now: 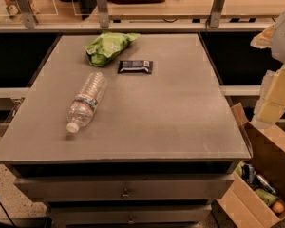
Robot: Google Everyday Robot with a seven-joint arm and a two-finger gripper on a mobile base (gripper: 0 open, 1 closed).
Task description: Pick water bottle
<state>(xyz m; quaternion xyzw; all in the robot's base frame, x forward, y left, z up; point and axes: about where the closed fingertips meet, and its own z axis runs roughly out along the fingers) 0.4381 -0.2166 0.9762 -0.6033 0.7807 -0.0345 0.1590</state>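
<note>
The water bottle (87, 100) is clear ribbed plastic with a white cap and a blue-red-white label band. It lies on its side on the left half of the grey table top (171, 118), cap pointing toward the front left. My gripper (271, 103) shows as pale cream parts at the right edge of the view, off the table's right side. It is far to the right of the bottle and touches nothing.
A green snack bag (108, 47) lies at the table's back. A dark snack bar (135, 66) lies just right of and in front of it. An open cardboard box (259, 184) with cans and fruit stands on the floor at the lower right. A counter rail runs behind.
</note>
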